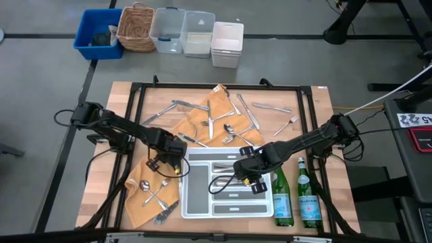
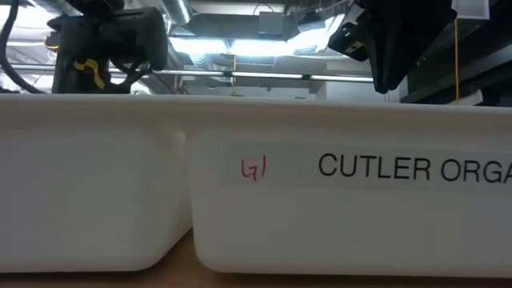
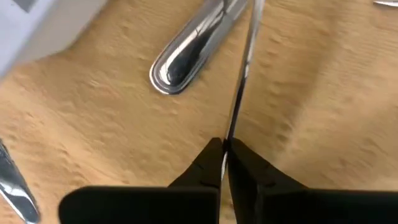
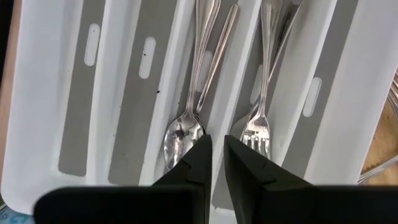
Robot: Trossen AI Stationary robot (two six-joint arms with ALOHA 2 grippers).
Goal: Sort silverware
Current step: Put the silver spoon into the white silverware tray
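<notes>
**benchwatcher:** High view first: the left gripper (image 1: 173, 164) is sitting low over the tan cloth (image 1: 202, 115), just off the far-left corner of the white organizer tray (image 1: 197, 210). The right gripper (image 1: 248, 177) is hanging over the tray's middle slots. Loose silverware (image 1: 229, 128) is lying scattered across the cloth and bench (image 1: 307, 101). What's the trick for the lift?

**forkfan:** I'd say go straight up, slow, because the pinch looks like it's near one end and the piece is probably going to swing.

**benchwatcher:** The low view is giving nothing but the tray's white wall and dark arm parts above it.

**forkfan:** Left wrist view is the useful one. The left gripper (image 3: 225, 163) is clamping shut on a thin utensil shaft (image 3: 244, 68), which is running away from the fingertips (image 3: 205, 168). A rounded handle (image 3: 186, 53) is lying just beside it, so watch for dragging.

**benchwatcher:** And the right wrist view?

**forkfan:** The right gripper (image 4: 217, 155) is standing narrow and holding nothing, directly above a spoon (image 4: 183, 134) and a fork (image 4: 258, 127) already lying in neighbouring slots.
</notes>
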